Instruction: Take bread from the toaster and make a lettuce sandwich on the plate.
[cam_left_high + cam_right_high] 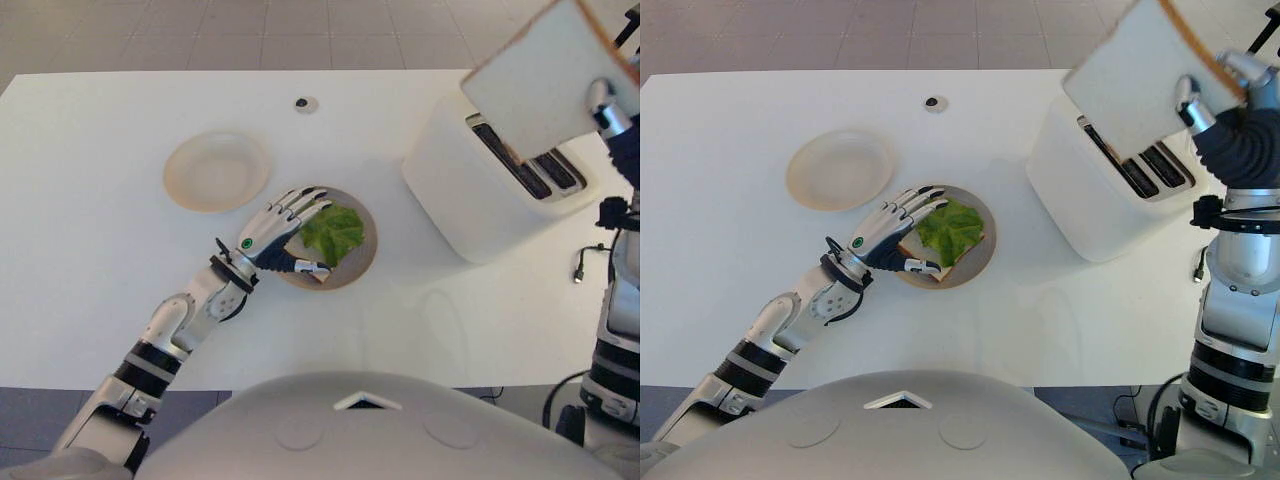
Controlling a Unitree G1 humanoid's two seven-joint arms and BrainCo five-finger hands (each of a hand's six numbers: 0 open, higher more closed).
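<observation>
Right hand (1215,85) is up at the far right, fingers clamped on a slice of bread (545,75). The slice is held in the air, tilted, right above the white toaster (480,195) and clear of its slots (528,168). The toaster sits on the right side of the white desk (100,250), and both slots look dark from here.

Roughly mid-desk there's a brown plate (368,252) with a second bread slice (908,246) lying on it and a lettuce leaf (333,230) flat on top of that. Left hand (275,232) comes in from the near left and sits over the plate's left edge. Its fingers are stretched out almost straight up against the lettuce, and the thumb is by the near corner of the bottom slice. It doesn't look like it's actually gripping anything, more just resting there.

Just to the far left of the brown plate is a pale plate (217,170) with nothing on it. A small dark round thing (306,103) sits on the far part of the desk, and a cable end (583,265) lies near the toaster at the right edge.
</observation>
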